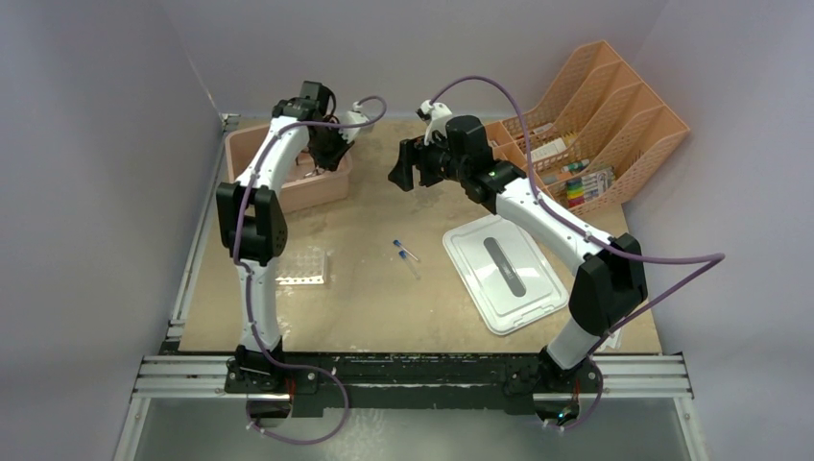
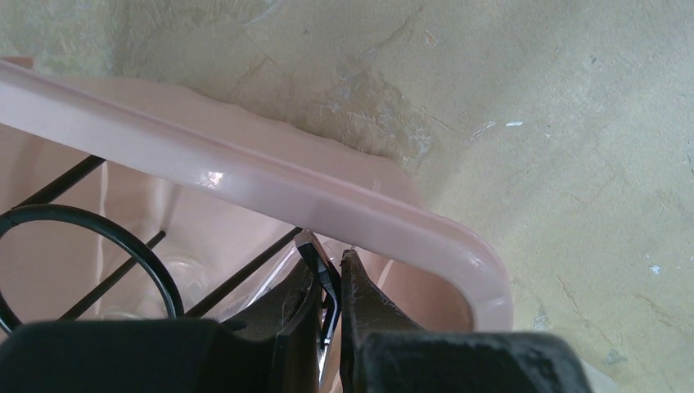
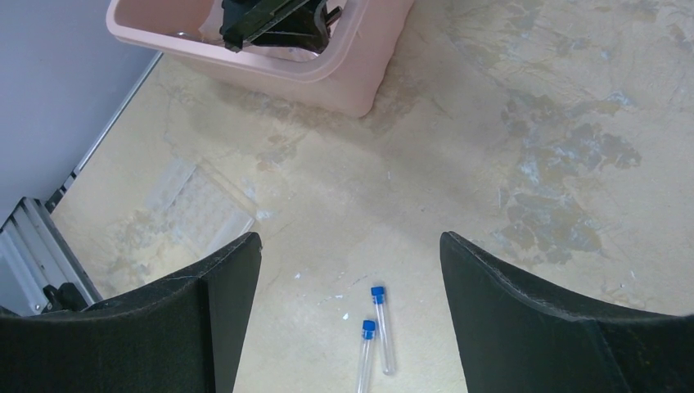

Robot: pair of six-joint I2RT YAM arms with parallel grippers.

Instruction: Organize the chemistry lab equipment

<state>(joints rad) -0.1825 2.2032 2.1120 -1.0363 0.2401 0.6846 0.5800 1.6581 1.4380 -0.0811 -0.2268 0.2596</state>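
My left gripper (image 1: 331, 144) is down inside the pink bin (image 1: 322, 187), near its right corner. In the left wrist view its fingers (image 2: 327, 266) are shut on a thin dark object (image 2: 323, 270) with silver edges, just below the bin rim (image 2: 327, 196). A black wire ring stand (image 2: 123, 246) and a faint clear glass flask (image 2: 184, 278) lie in the bin. My right gripper (image 1: 403, 165) is open and empty, high over the table. Two blue-capped vials (image 1: 406, 253) lie below it (image 3: 372, 336). The clear tube rack (image 1: 302, 269) lies at the left. Tongs and brush are hidden.
A white bin lid (image 1: 504, 269) lies at the right under the right arm. An orange file organizer (image 1: 595, 125) with pens and markers stands at the back right. The pink bin also shows in the right wrist view (image 3: 344, 74), with the tube rack (image 3: 196, 205) near the table's left rail.
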